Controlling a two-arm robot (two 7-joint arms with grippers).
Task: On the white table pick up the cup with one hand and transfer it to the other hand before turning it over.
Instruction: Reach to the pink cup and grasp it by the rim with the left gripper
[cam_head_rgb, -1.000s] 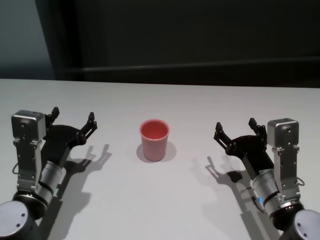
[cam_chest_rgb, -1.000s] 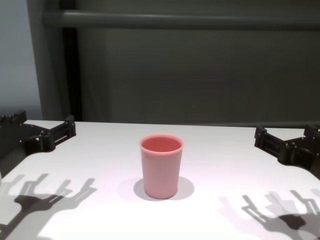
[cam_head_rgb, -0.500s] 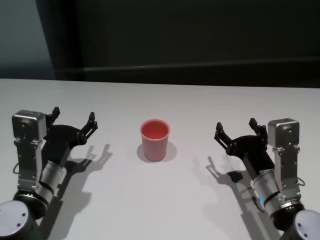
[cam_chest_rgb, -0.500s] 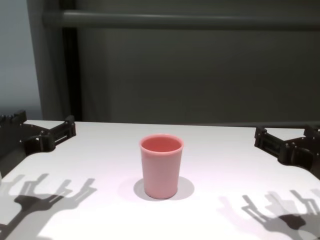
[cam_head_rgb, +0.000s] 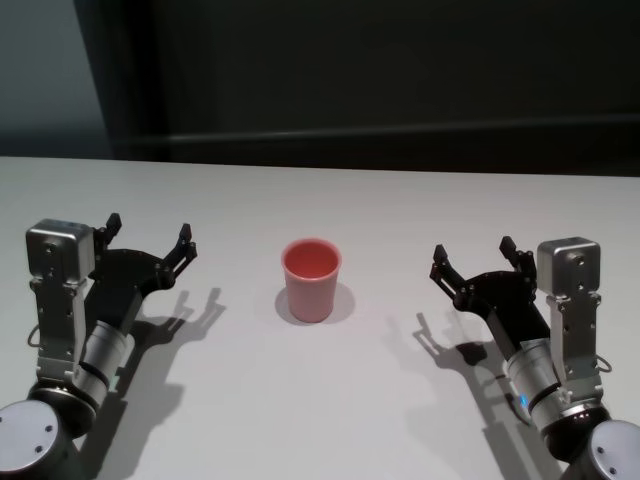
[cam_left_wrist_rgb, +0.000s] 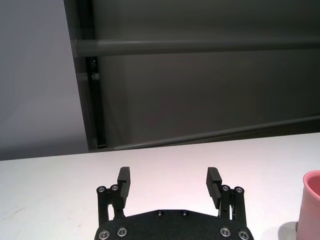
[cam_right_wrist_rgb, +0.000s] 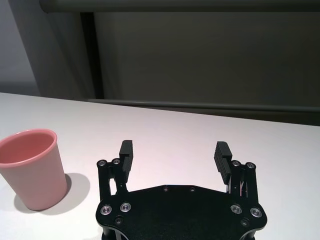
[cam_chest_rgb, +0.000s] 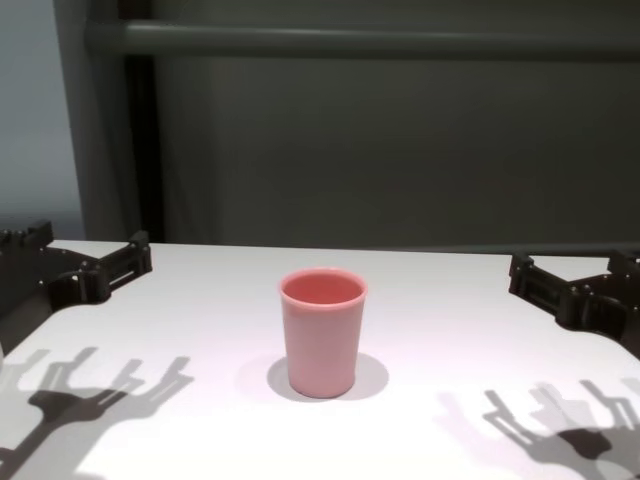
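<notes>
The pink cup (cam_head_rgb: 311, 280) stands upright, mouth up, in the middle of the white table (cam_head_rgb: 320, 410); the chest view shows the cup (cam_chest_rgb: 322, 335) centred between both arms. My left gripper (cam_head_rgb: 150, 232) hovers open well to the cup's left, nothing between its fingers. In the left wrist view the left gripper (cam_left_wrist_rgb: 169, 175) points at the far wall, with the cup (cam_left_wrist_rgb: 311, 205) just showing at the edge. My right gripper (cam_head_rgb: 472, 250) is open and empty to the cup's right. The right wrist view shows the right gripper (cam_right_wrist_rgb: 175, 147) and the cup (cam_right_wrist_rgb: 32, 167) off to one side.
A dark wall with a horizontal rail (cam_chest_rgb: 360, 40) runs behind the table's far edge. Gripper shadows (cam_chest_rgb: 90, 385) fall on the tabletop on both sides of the cup.
</notes>
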